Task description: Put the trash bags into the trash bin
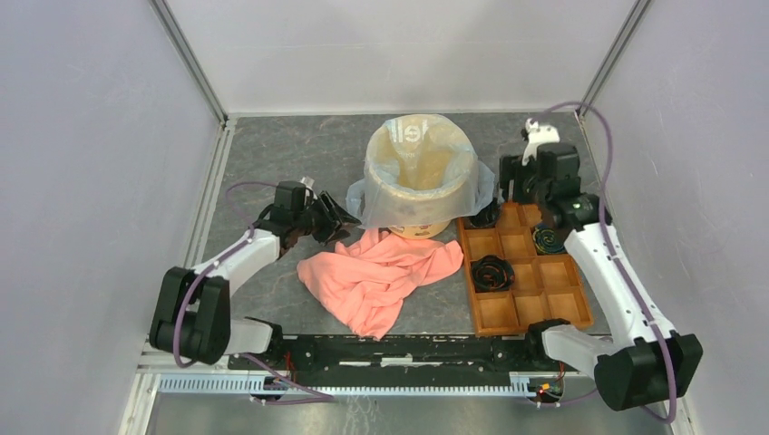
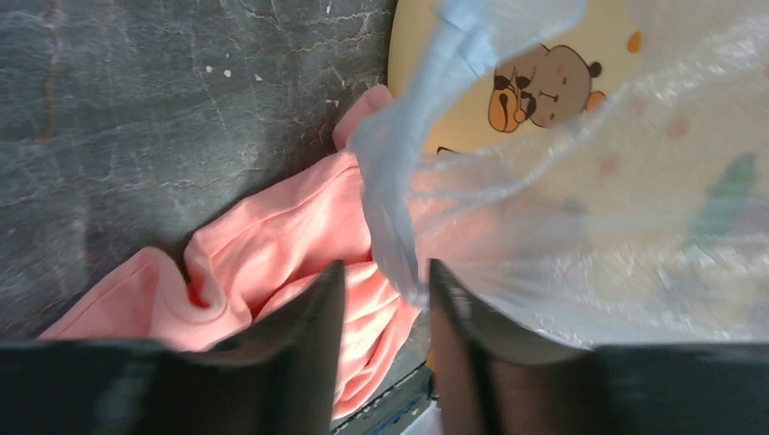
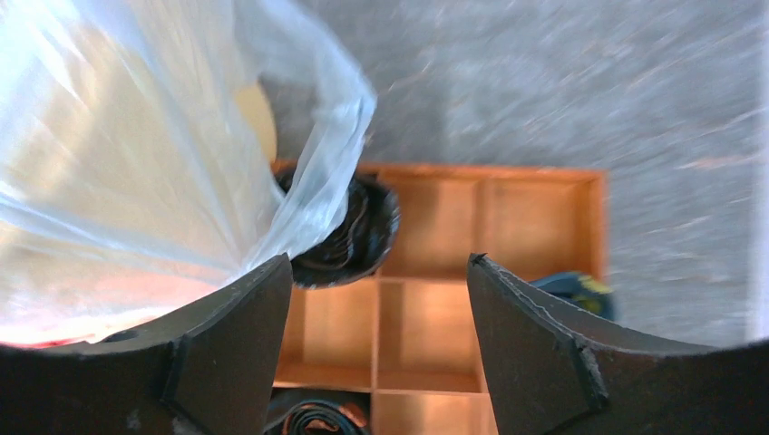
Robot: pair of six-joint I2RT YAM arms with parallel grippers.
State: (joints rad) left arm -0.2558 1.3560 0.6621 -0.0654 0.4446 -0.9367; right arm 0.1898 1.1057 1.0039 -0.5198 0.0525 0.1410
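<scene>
The yellow-tan trash bin [image 1: 417, 227] stands mid-table, lined with a clear trash bag [image 1: 422, 163] that drapes over its rim. In the left wrist view the bin's cartoon side [image 2: 544, 82] shows behind the bag [image 2: 580, 208]. My left gripper [image 1: 343, 217] is open at the bin's left side, and a hanging strip of the bag sits between its jaws [image 2: 385, 281]. My right gripper [image 1: 503, 192] is open and empty over the tray, just right of the bag's right flap [image 3: 136, 163]. In the right wrist view its jaws [image 3: 379, 272] stand wide apart.
A pink cloth [image 1: 381, 276] lies crumpled in front of the bin, under my left gripper. A brown compartmented wooden tray [image 1: 544, 304] lies right of the bin with a blue-green and yellow roll and two black rolls in it, one [image 3: 358, 227] by the bag's edge. Walls close in the table.
</scene>
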